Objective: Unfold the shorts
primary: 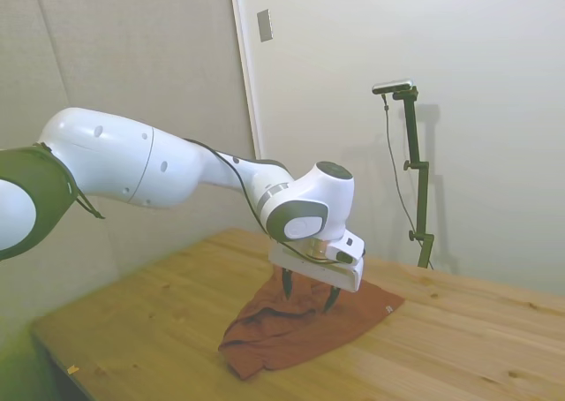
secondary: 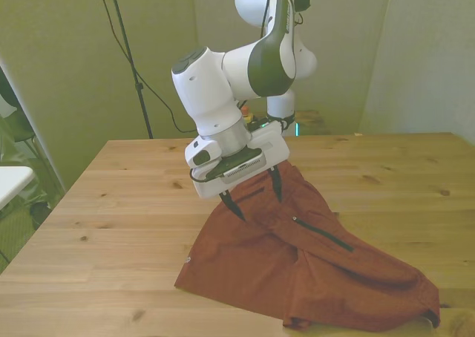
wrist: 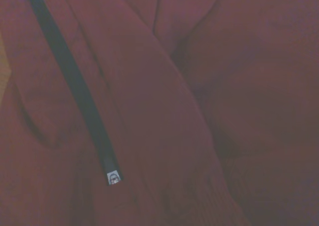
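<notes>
Shorts lie crumpled on the wooden table, bunched toward the front view's right. Above them the gripper hangs spread wide, empty; best pinch one layer beside the zipper.

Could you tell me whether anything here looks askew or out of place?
Only the shorts themselves: they lie rumpled on the table, one side folded over along a diagonal crease by the pocket zipper. The open gripper hangs just above them. Nothing looks spilled or damaged.
</notes>
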Controlling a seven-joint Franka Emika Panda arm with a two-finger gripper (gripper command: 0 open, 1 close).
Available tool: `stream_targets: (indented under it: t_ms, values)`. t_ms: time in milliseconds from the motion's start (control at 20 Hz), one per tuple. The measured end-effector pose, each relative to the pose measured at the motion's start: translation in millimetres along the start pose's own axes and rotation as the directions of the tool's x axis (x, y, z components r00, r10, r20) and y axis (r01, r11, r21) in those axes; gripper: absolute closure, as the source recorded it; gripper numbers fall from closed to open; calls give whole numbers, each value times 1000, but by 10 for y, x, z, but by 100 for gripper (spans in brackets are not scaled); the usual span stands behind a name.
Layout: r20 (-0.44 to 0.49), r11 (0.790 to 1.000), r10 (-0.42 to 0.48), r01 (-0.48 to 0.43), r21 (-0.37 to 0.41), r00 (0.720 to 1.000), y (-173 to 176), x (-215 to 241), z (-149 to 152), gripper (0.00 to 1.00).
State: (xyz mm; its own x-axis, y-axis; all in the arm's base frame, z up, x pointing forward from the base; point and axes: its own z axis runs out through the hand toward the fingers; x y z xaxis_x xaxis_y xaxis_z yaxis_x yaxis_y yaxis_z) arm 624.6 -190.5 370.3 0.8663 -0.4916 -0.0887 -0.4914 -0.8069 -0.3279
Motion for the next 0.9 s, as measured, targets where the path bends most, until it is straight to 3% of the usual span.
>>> stream_targets:
  t_ms: [900]
  values:
    - [39, 1000, -30, 30, -1, 999, -193, -45, 257, 100]
